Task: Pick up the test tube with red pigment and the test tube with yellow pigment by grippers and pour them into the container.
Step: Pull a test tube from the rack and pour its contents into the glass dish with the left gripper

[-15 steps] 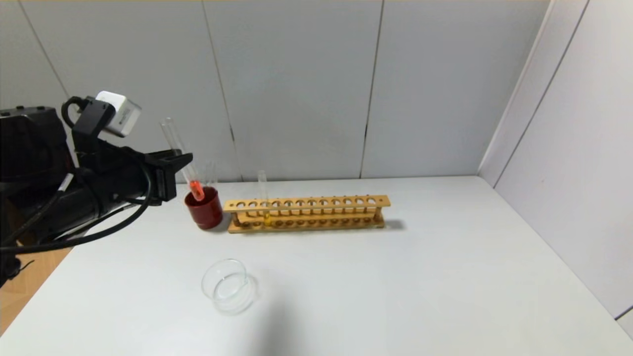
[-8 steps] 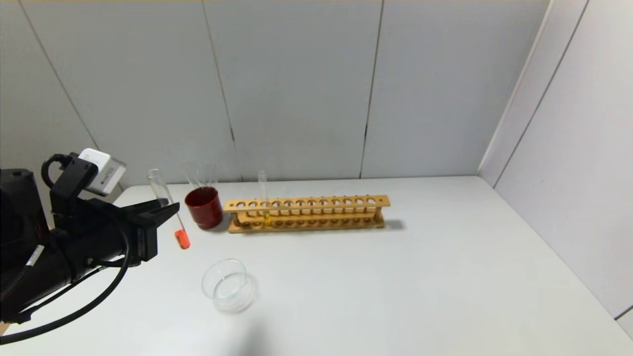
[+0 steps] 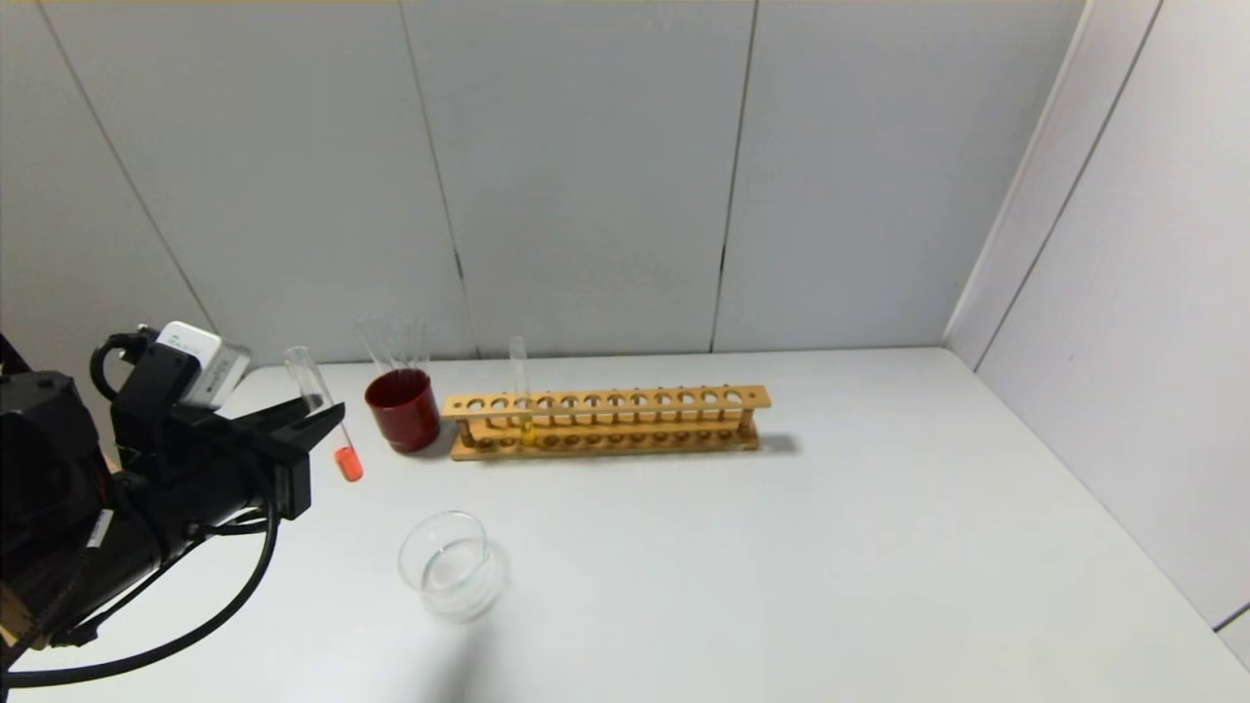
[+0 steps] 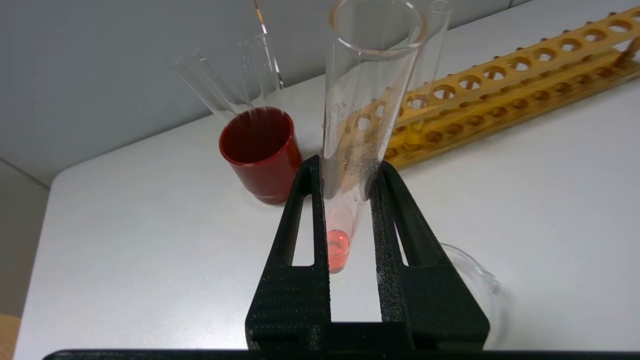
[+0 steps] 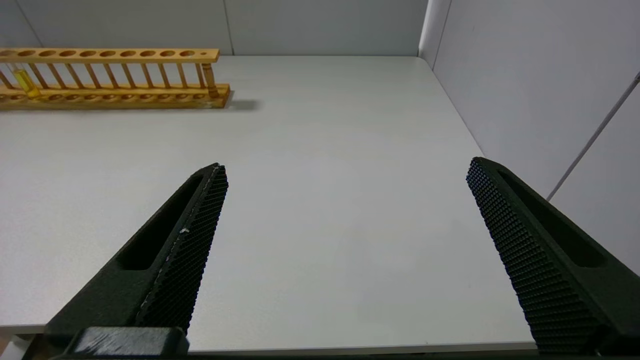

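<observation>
The white surface [image 3: 781, 547] carries a wooden rack [image 3: 605, 422] with the yellow tube [image 3: 520, 391] upright near its left end. A red cup [image 3: 402, 410] of clear tubes stands just left of the rack. The dish [image 3: 449, 564] sits nearer the robot. The left claw [image 3: 327, 422], left of the cup, is clamped on the red tube [image 3: 324, 415], held nearly upright above the surface. The right claw [image 5: 345, 200] gapes wide, holding nothing.

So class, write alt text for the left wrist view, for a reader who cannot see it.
The left gripper is shut on the test tube with red pigment, held nearly upright above a white table. Behind stand a dark red cup holding clear tubes and a wooden rack; the glass container shows beside the fingers.
</observation>
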